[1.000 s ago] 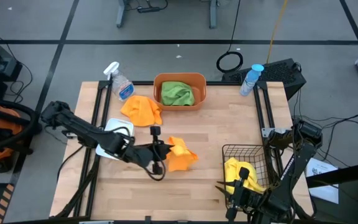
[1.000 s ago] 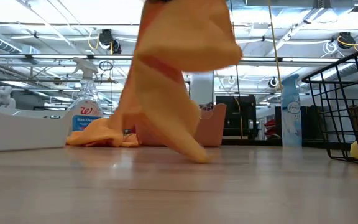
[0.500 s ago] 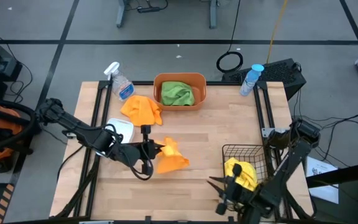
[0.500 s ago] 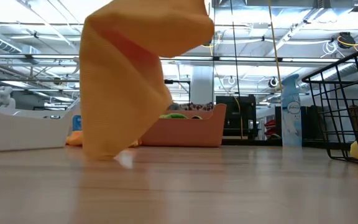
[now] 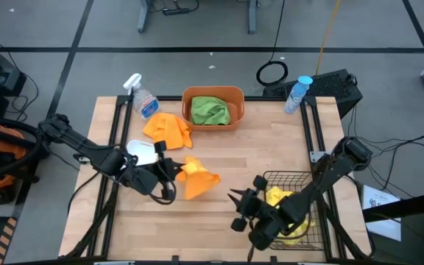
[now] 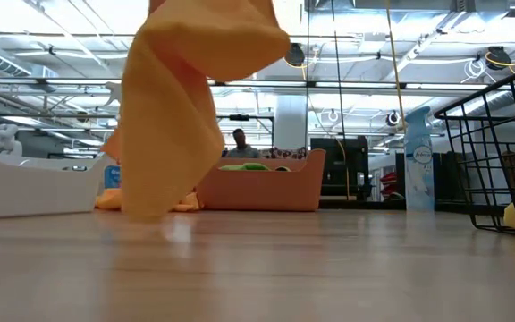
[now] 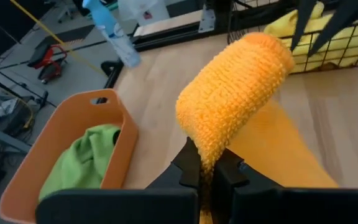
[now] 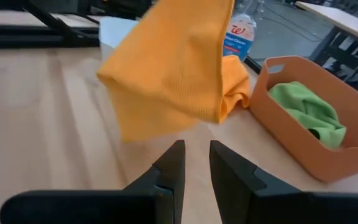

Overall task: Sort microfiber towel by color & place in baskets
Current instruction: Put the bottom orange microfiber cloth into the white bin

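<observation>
My left gripper (image 5: 172, 171) is shut on an orange towel (image 5: 196, 180) near the table's middle, just right of the white bin (image 5: 143, 152). In the low view the orange towel (image 6: 186, 107) hangs down to about table height. My right gripper (image 5: 238, 203) is open, left of the black wire basket (image 5: 294, 180), which holds a yellow towel (image 5: 277, 197). The right gripper's fingers touch nothing and point toward the held orange towel (image 8: 173, 68). The orange tub (image 5: 213, 96) at the far edge holds a green towel (image 5: 210, 112). A second orange towel (image 5: 168, 129) lies bunched on the table. My left gripper pinches a fold of the orange towel (image 7: 211, 149) between its two fingers (image 7: 190, 167). The fingers come level from the table's left. The cloth bulges past the fingertips and hangs below them. Whether its lower end (image 6: 155, 213) touches the table, I cannot tell.
A clear spray bottle (image 5: 142, 97) stands at the far left corner. A blue spray bottle (image 5: 297, 93) stands at the far right. Bare wood (image 5: 227, 158) lies between the tub and both grippers. People show in the room behind the table.
My left gripper has drawn back toward the table's left with the orange towel, which swings below it. My right arm has swung from the near right corner toward the table's middle and now reaches past the wire basket's left side.
</observation>
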Robot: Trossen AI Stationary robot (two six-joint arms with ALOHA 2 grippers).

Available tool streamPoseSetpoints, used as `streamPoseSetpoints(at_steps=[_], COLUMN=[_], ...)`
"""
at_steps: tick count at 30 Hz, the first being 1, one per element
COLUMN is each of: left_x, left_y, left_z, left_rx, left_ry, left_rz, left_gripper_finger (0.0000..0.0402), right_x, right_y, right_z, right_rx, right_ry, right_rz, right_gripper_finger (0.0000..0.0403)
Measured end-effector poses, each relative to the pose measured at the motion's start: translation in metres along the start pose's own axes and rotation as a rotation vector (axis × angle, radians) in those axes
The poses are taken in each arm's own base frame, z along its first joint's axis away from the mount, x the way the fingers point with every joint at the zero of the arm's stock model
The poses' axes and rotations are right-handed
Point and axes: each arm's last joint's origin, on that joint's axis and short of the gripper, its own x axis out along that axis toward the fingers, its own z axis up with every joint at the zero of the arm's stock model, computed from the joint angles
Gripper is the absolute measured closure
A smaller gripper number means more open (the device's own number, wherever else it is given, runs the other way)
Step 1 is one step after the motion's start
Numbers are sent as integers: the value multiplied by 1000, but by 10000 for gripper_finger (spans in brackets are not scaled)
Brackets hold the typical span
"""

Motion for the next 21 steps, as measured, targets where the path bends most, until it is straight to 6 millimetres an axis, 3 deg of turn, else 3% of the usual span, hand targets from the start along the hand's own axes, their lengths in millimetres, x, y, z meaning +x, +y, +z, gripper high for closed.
streamPoseSetpoints(at_steps=[5, 13, 21], left_x=[-16, -41, -65], left_y=[14, 36, 57], left_z=[2, 1, -4], left_rx=[-30, -59, -116], left_ry=[-38, -72, -109], left_rz=[9, 8, 6], left_gripper_finger=[391, 391, 391], right_x=[15, 50, 86], right_y=[-6, -22, -27], right_z=[4, 11, 39], right_rx=[-41, -133, -96], right_ry=[35, 208, 85], right_rz=[-14, 108, 239], right_gripper_finger=[338, 348, 398])
